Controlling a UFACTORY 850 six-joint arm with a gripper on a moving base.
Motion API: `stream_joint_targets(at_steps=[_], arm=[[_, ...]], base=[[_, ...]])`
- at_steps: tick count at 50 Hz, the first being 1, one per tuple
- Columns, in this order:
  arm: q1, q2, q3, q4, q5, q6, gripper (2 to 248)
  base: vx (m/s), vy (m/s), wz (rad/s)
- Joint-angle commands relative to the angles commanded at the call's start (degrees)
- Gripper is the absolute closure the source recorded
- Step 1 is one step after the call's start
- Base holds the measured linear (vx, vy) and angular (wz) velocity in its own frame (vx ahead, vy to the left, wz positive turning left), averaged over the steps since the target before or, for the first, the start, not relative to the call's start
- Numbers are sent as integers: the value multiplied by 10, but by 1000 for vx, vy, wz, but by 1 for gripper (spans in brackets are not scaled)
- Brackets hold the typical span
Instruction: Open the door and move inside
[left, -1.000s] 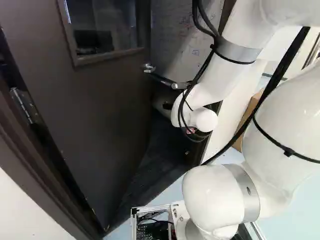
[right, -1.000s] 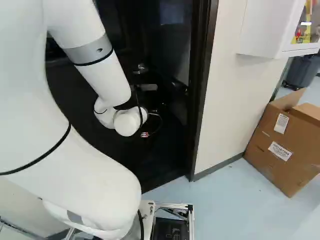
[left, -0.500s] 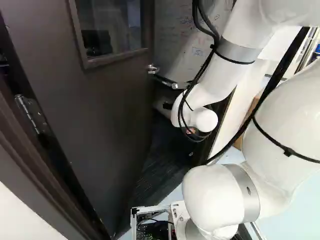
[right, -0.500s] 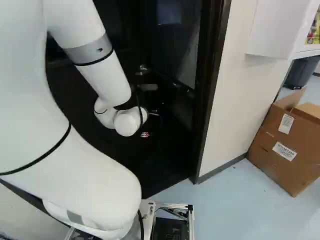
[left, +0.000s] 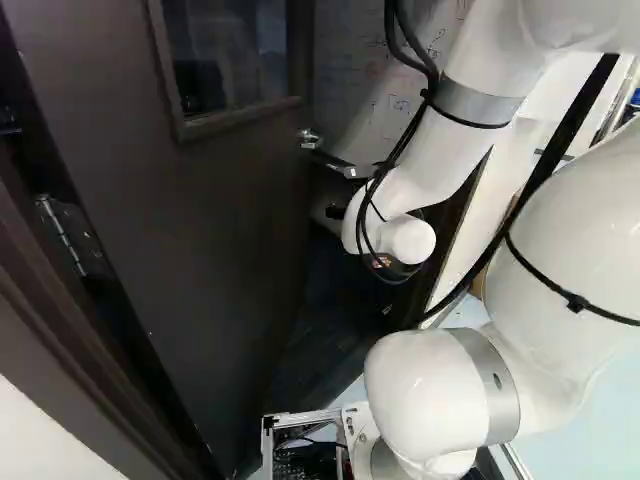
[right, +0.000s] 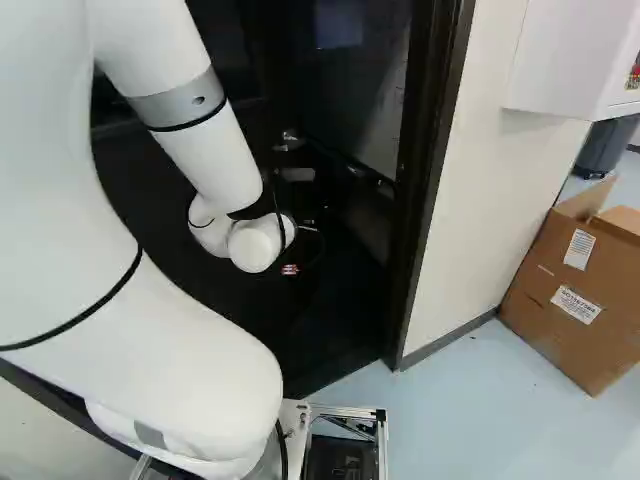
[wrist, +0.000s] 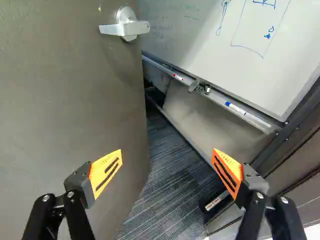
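Observation:
Part of the black gripper (left: 335, 212) shows beyond the white wrist in the left base view. Seen from the wrist, the gripper (wrist: 167, 155) is open, its orange-padded fingers wide apart with nothing between them. The dark door (left: 210, 240) stands open inward, at the left of the left base view. Its silver lever handle (wrist: 125, 26) is ahead of the gripper, untouched. One finger is in front of the door's face, the other towards the doorway's opposite side. Dark carpet (wrist: 167, 190) is visible through the opening.
The door frame (right: 425, 190) rises right of the arm in the right base view. Beyond the opening is a whiteboard (wrist: 215, 35) with a marker tray (wrist: 215, 95). A cardboard box (right: 570, 300) and a white wall cabinet (right: 560, 60) are outside, to the right.
The base has moved: door, frame and box have shifted towards the right in both base views. The arm keeps its pose against its lowest joint.

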Motion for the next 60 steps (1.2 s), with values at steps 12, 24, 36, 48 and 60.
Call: stream_joint_targets(at_steps=[12, 24, 36, 48, 60], arm=[[4, -4, -4, 0, 0, 0, 3], [13, -15, -15, 0, 0, 0, 3], [26, -31, -30, -1, 0, 0, 3], [40, -46, -45, -8, 0, 0, 3], [53, -60, -59, -19, 0, 0, 3]], base=[[-6, -14, 2], [0, 0, 0], [0, 0, 0], [0, 0, 0], [0, 0, 0]])
